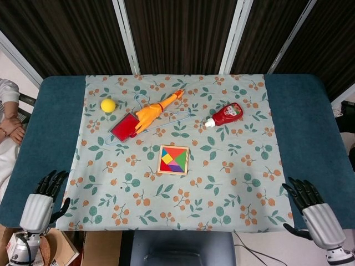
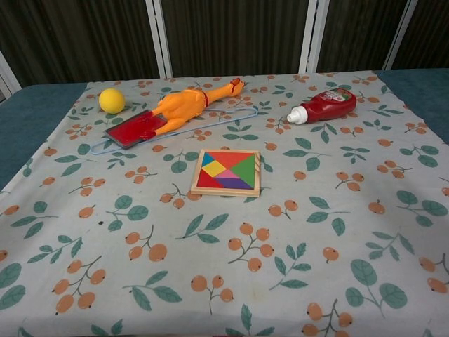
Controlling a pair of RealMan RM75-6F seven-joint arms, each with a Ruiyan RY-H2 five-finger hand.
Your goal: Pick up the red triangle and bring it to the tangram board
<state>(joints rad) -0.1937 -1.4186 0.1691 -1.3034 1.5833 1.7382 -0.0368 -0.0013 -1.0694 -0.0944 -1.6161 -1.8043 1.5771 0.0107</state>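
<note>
On the floral-patterned tablecloth [image 1: 222,166], a yellow ball [image 1: 108,105] is seen near an orange rubber chicken [image 1: 151,112] that lies partly on a red rectangular tray [image 1: 123,127], with a red ketchup bottle [image 1: 226,114] lying well apart.
</note>
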